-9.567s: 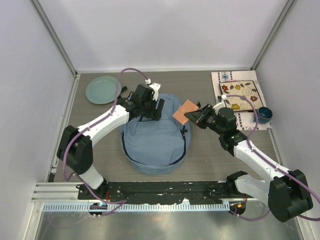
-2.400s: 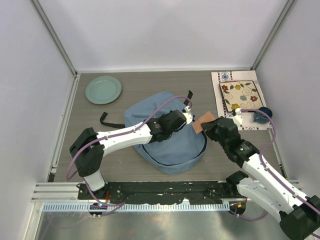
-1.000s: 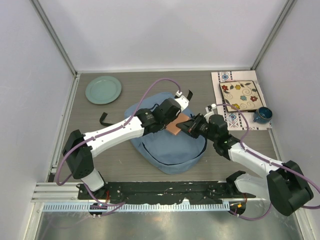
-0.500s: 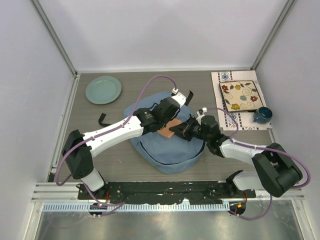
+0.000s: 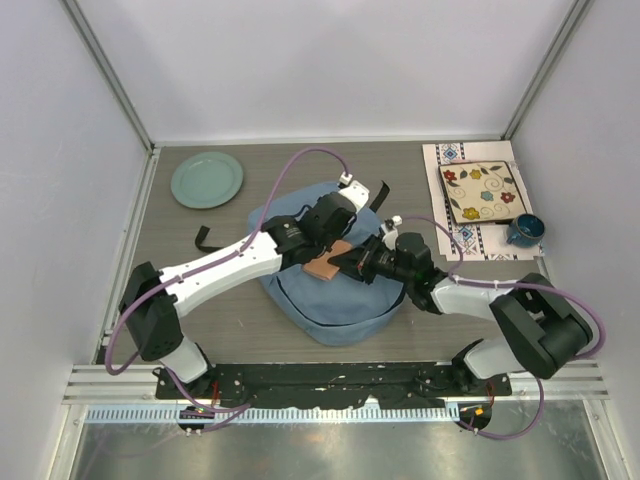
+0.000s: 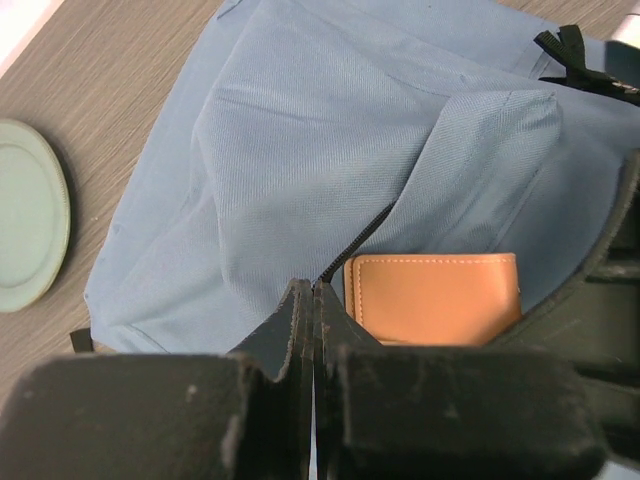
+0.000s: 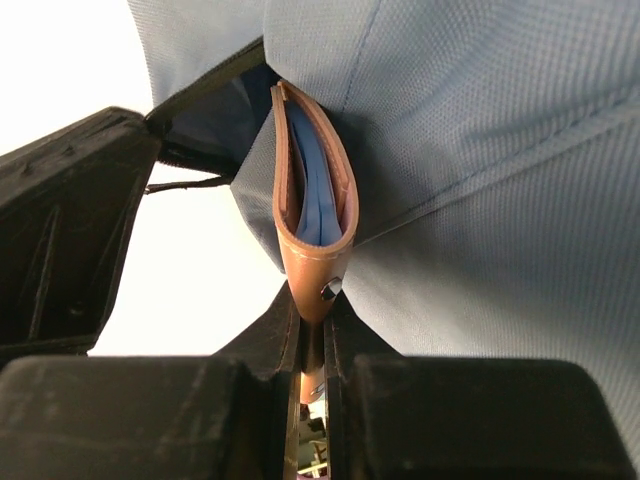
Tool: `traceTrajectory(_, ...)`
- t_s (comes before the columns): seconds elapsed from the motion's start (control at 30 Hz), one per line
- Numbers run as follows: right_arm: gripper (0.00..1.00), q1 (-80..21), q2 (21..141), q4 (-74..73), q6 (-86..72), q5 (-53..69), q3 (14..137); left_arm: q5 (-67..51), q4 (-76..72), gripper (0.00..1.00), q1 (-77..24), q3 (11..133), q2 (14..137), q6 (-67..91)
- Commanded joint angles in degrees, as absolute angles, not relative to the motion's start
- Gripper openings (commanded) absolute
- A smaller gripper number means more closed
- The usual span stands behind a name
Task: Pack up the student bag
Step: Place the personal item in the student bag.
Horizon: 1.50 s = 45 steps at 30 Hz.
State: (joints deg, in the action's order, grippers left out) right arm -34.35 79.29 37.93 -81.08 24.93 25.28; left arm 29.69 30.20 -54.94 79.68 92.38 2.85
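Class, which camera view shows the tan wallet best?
Left wrist: the wallet lies face-on, stitching visible, by the student bag opening. Right wrist shows only its edge; top external, a sliver between the arms.

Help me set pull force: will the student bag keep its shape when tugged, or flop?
Likely floppy: the student bag creases and tents where the left gripper pinches its opening. Probably sags if lifted, lying slumped on the table.

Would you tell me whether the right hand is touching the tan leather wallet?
Touching. The right wrist view shows the right hand pinching the tan leather wallet at its snap end, just over the light-blue fabric backpack.
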Motion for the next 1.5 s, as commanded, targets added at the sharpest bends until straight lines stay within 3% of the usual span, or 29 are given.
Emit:
traceTrajectory(0.0,0.01,-32.96,82.44,50.09,-82.97,27.33,27.95,27.78,22.51,0.0,-54.67,78.4,85.79,4.31)
traceTrajectory(0.6,0.01,-26.98,86.31,54.31,-83.24,25.86,28.48,25.84,21.62,0.0,-54.58,74.53,83.06,5.01)
traceTrajectory(0.73,0.01,-27.51,81.76,43.26,-77.0,18.65,27.77,26.37,22.41,0.01,-54.58,74.62,83.06,5.27)
traceTrajectory(0.8,0.01,-27.95,79.9,41.84,-75.85,15.92,26.99,26.72,23.2,0.13,-54.58,74.71,83.23,5.36)
traceTrajectory(0.9,0.01,-28.83,76.65,37.36,-74.18,10.29,26.72,25.76,23.12,0.45,-54.58,73.74,83.58,5.1)
traceTrajectory(1.0,0.01,-29.79,75.85,38.76,-73.75,8.61,26.28,24.53,22.94,0.6,-54.58,72.78,84.28,4.48)
traceTrajectory(1.23,0.01,-31.73,80.5,51.23,-79.19,4.84,23.99,25.66,22.15,0.7,-54.49,70.93,86.92,3.6)
traceTrajectory(1.47,0.01,-33.4,80.51,49.75,-77.87,3.96,24.87,23.47,19.95,0.76,-51.86,69.79,88.68,6.5)
